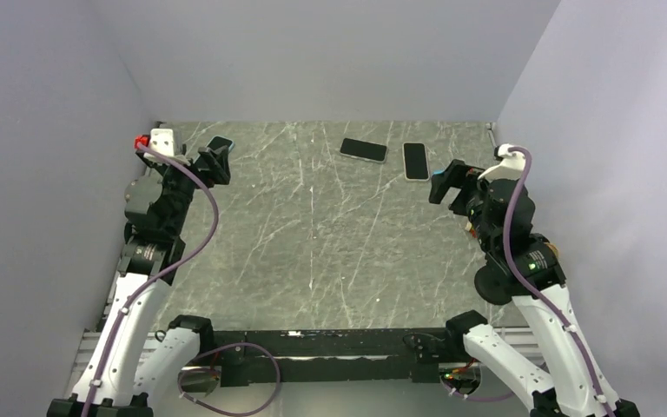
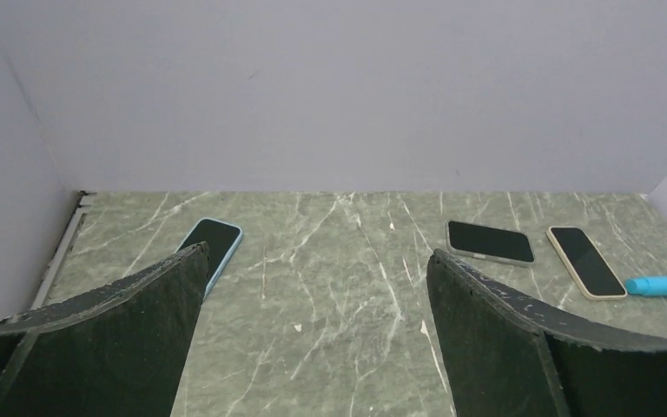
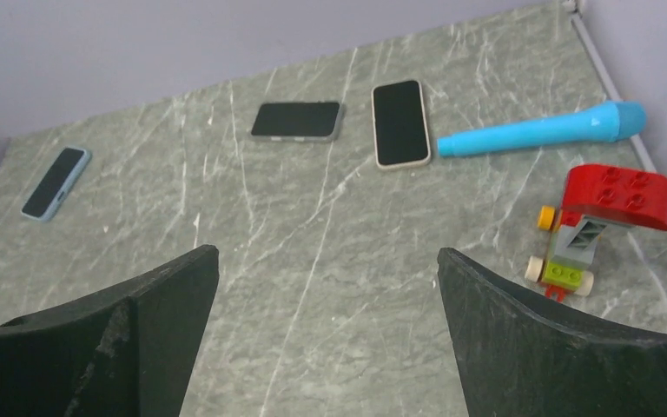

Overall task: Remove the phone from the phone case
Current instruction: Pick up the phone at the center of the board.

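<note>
From above, the left fingers (image 1: pixel 215 165) are up near the far left corner of the green stone surface (image 1: pixel 313 252). The right fingers (image 1: pixel 445 182) are up on the far right side. Neither pair holds anything. A phone in a blue case (image 1: pixel 222 142) lies flat just behind the left fingers and is partly hidden by them. A phone in a gray case (image 1: pixel 364 150) and a phone in a cream case (image 1: pixel 415 161) lie near the back wall, close to the right fingers. All three phones are in their cases with the dark screens up.

In the left wrist view, the left fingers (image 2: pixel 139 330) are spread wide open, with only bare surface between them. The phone in the blue case (image 2: pixel 214 241) lies just past one fingertip. The other two phones are off to the right. A blue flashlight-like thing pokes in beside the cream one.

In the right wrist view, the right fingers (image 3: pixel 156 321) are wide open too, with nothing in them. The gray and cream phones lie ahead, near each other but apart. The blue flashlight-like thing lies just right of the cream phone. A little toy car with a red roof (image 3: pixel 595 221) sits near the right edge. The blue phone is far off to the left.
</note>
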### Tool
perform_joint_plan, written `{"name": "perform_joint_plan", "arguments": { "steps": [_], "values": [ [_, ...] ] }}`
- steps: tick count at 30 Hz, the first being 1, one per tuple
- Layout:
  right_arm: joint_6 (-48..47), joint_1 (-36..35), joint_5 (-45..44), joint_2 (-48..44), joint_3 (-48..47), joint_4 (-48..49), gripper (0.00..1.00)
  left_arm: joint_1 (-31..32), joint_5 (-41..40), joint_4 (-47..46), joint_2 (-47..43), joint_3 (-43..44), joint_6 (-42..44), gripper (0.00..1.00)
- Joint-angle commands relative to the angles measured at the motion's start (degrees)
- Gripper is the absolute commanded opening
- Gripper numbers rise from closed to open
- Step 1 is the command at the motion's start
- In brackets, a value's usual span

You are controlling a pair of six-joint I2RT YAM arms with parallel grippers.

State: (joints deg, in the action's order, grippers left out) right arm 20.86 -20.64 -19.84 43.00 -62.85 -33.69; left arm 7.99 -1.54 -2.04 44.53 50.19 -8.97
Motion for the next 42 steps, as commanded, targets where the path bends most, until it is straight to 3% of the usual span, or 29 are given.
{"name": "perform_joint_plan", "arguments": {
  "steps": [1, 7, 14, 19, 31, 42],
  "values": [
    [0.94, 0.16, 1.21, 0.77, 2.95, 4.29, 1.00, 0.78, 0.49, -0.88, 0.53, 1.56, -0.78, 0.99],
    [0.75, 0.16, -0.24, 6.91, 2.22, 5.08, 1.00, 0.71, 1.67, 1.04, 2.34, 3.13, -3.33, 0.99],
    [-1.09, 0.19, 0.80, 19.19, 4.75, 16.79, 1.00, 0.52, 4.90, 0.62, 4.01, 3.15, -4.83, 0.99],
    [-1.42, 2.00, 0.53, 32.33, 2.05, 23.70, 1.00, -2.75, 14.62, -1.61, 6.51, 3.46, -9.44, 0.99],
    [-4.29, 9.66, 4.01, 69.45, -28.03, 15.49, 1.00, -7.10, 23.47, -5.73, 8.68, 2.63, -16.92, 0.99],
    [-6.64, 11.02, 1.76, 87.89, -46.53, 6.73, 1.00, -7.09, 21.99, -3.87, 10.88, 3.50, -17.41, 0.99]
  ]
}}
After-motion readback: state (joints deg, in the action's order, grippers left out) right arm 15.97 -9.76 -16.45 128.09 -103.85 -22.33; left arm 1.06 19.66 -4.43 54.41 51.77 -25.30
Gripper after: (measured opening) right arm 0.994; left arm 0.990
